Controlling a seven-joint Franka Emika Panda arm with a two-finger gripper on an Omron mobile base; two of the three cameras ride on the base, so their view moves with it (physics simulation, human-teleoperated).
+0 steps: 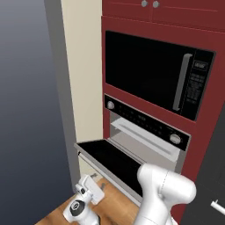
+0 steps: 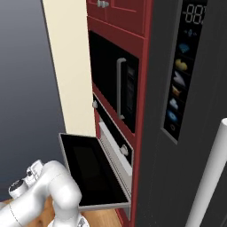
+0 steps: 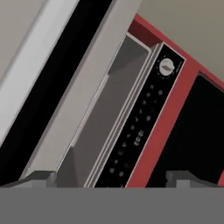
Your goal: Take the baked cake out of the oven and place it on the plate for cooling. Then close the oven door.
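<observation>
A tall dark red cabinet column point(image 1: 202, 132) dominates the scene, with a cream wall panel point(image 1: 81, 66) on its left and a grey wall point(image 1: 26, 110) beyond that. In the right base view a dark refrigerator point(image 2: 177, 168) with an icon display and a pale vertical handle stands just beside the column. Set high in the column is the black microwave point(image 1: 149, 72), door closed, with a vertical grey handle and a keypad on its right. Directly beneath it sits the oven point(image 1: 147, 132), identified by a black control strip carrying two silver knobs point(image 1: 175, 139). The oven door point(image 1: 110, 158) is folded down roughly level, its black glass facing up, projecting out from the column toward the robot. The light grey interior point(image 3: 109, 113) is exposed behind it; the visible part of the cavity shows a light rack or tray, and the deeper part cannot be made out. The white arm point(image 1: 165, 191) rises in front of and below the door's edge. The end effector point(image 3: 112, 179) looks past the door's outer edge toward the cavity mouth, its fingertips point(image 3: 39, 178) spread fully apart and holding nothing. Below the door a wooden floor point(image 1: 114, 206) shows.
</observation>
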